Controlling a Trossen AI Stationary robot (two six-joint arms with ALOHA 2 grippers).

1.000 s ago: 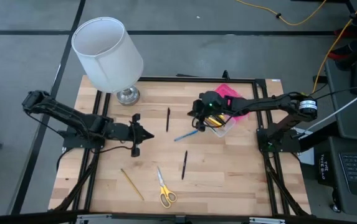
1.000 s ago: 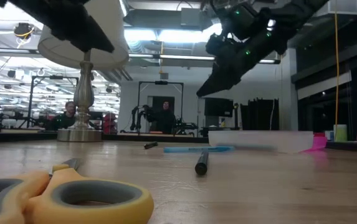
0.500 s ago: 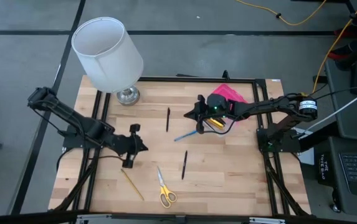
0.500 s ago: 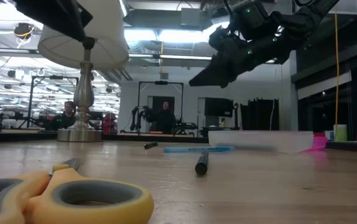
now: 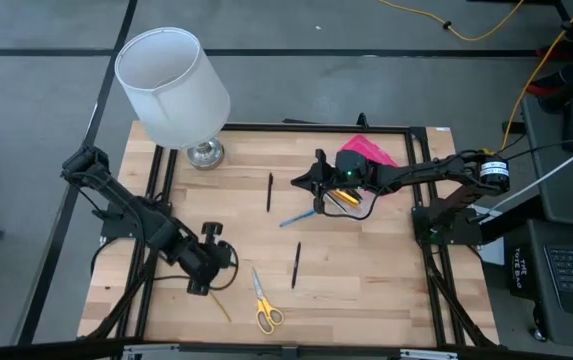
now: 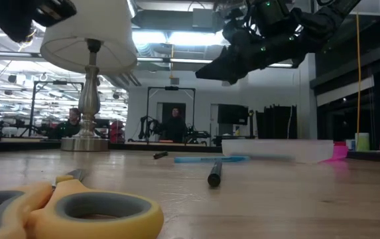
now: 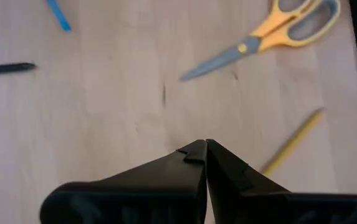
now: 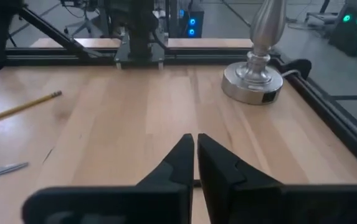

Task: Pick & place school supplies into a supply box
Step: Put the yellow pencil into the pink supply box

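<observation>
The supply box (image 5: 358, 203) lies at the far right with its pink lid (image 5: 369, 150) open; yellow pencils show inside it. On the wood lie a blue pen (image 5: 296, 217), two black pens (image 5: 269, 190) (image 5: 295, 265), a yellow pencil (image 7: 293, 140) and yellow-handled scissors (image 5: 263, 305). My left gripper (image 7: 204, 149) is shut and points steeply down, hanging clear of the table beside the yellow pencil. My right gripper (image 8: 195, 146) hangs nearly level above the blue pen, just left of the box. Only a thin slit shows between its fingers, with nothing in it.
A white-shaded lamp (image 5: 171, 85) stands on its metal base (image 5: 204, 153) at the far left corner. A black frame (image 5: 266, 128) runs around the table. Bare wood lies between the pens in the middle.
My left gripper has swung from the table's middle left toward the near edge and tipped from nearly level to pointing steeply down, ending by the yellow pencil. My right gripper has stayed in place and tipped up from pointing down to nearly level.
</observation>
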